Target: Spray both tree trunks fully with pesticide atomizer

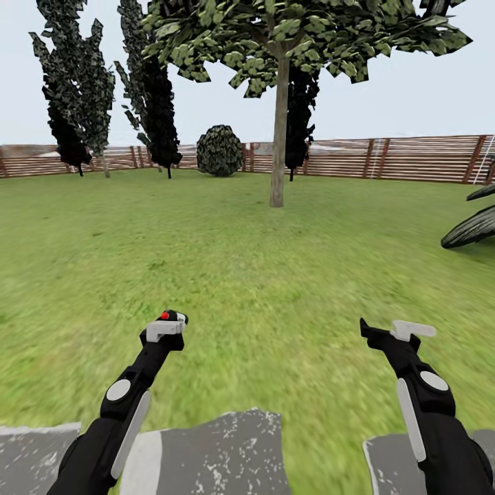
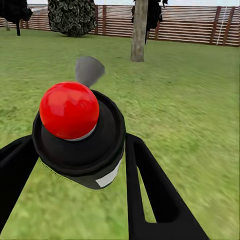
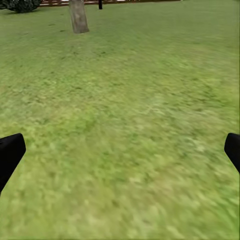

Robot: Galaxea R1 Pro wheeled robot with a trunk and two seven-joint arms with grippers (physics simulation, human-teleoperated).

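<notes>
My left gripper (image 1: 168, 327) is shut on the pesticide atomizer (image 1: 172, 317), a small black sprayer with a red dot. Up close in the left wrist view, the atomizer (image 2: 80, 135) shows its red knob, grey nozzle and pale strip between the black fingers (image 2: 150, 195). My right gripper (image 1: 395, 330) is open and holds nothing; its fingertips (image 3: 10, 155) stand wide apart over grass. One tree (image 1: 279, 137) stands ahead on the lawn, its trunk (image 2: 139, 31) straight and grey-brown, also seen as the trunk (image 3: 78, 16) far off. No white specks are discernible on the bark.
A brown slatted fence (image 1: 412, 159) rings the lawn. Dark conifers (image 1: 72, 89) and a round bush (image 1: 219, 150) stand at the back. Dark palm fronds (image 1: 473, 227) reach in at the right. Grey stone paving (image 1: 220, 454) lies under my arms.
</notes>
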